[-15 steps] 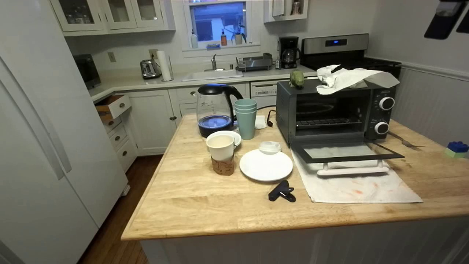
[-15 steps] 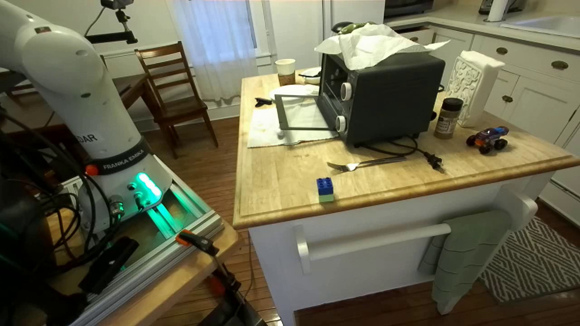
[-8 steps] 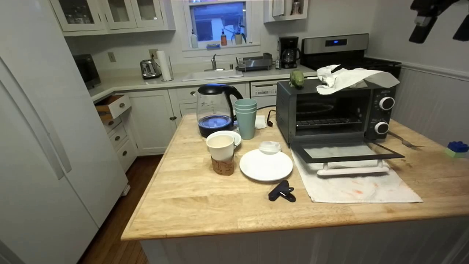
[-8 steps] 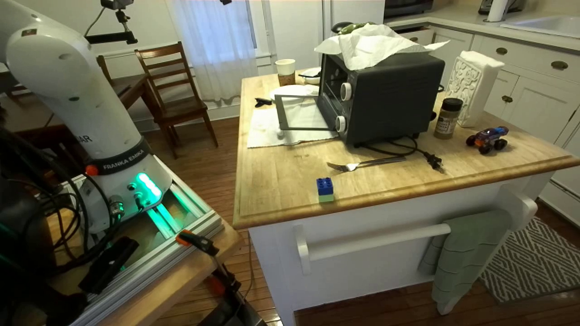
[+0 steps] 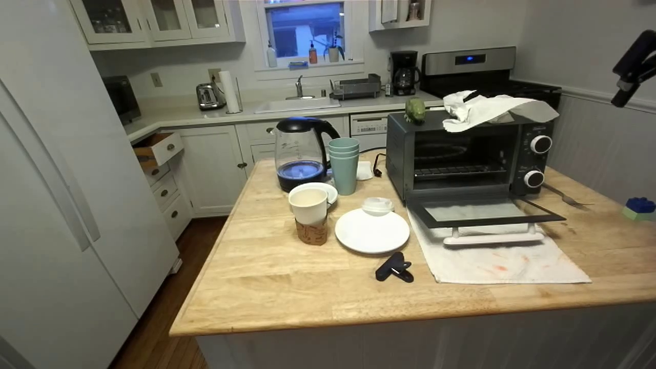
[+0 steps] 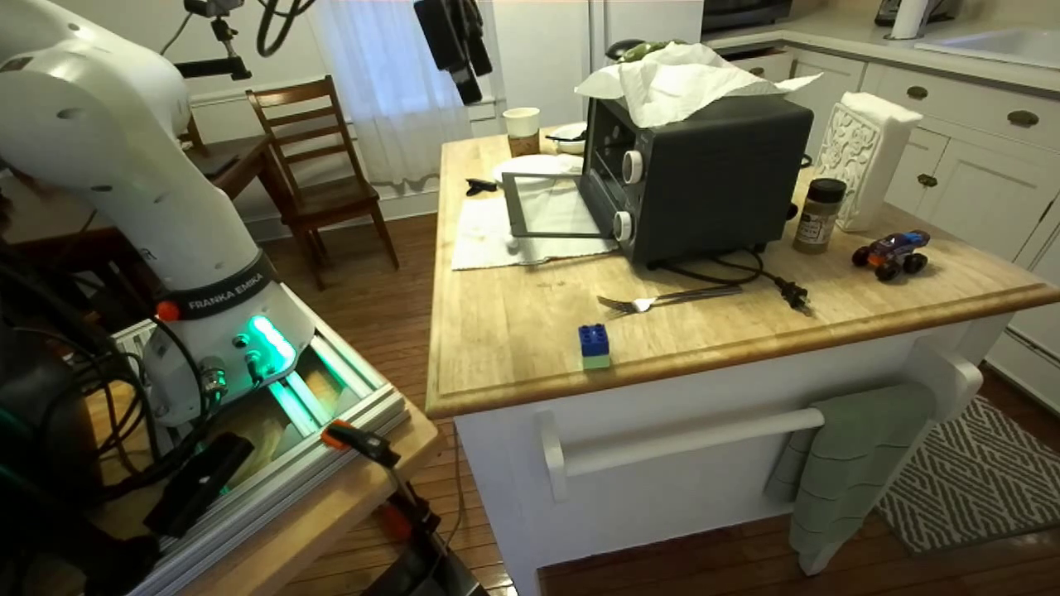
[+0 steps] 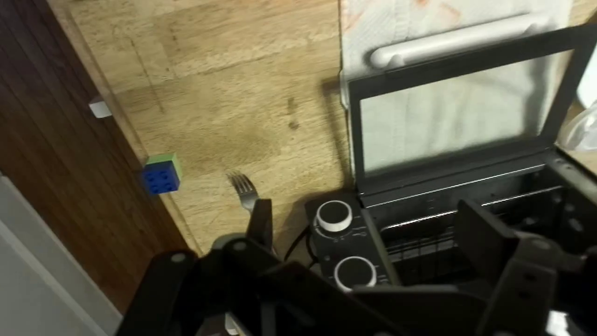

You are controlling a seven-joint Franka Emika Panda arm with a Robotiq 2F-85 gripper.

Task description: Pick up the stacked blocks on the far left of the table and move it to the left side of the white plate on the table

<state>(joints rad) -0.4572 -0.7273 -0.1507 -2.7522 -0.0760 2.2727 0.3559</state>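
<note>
In an exterior view, the lowered oven door lies between white plate and stacked blocks. In an exterior view, the arm reads "FRANKA EMIKA"; the jar label is illegible. In the wrist view, the pincer gapes wide, the stacked blocks near the desk edge.

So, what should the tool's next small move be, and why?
Probably a sideways shift toward the stacked blocks, before any further lowering: in the wrist view they appear left of the open tool, near the edge of the table, while the toaster oven shows between its jaws.
</note>
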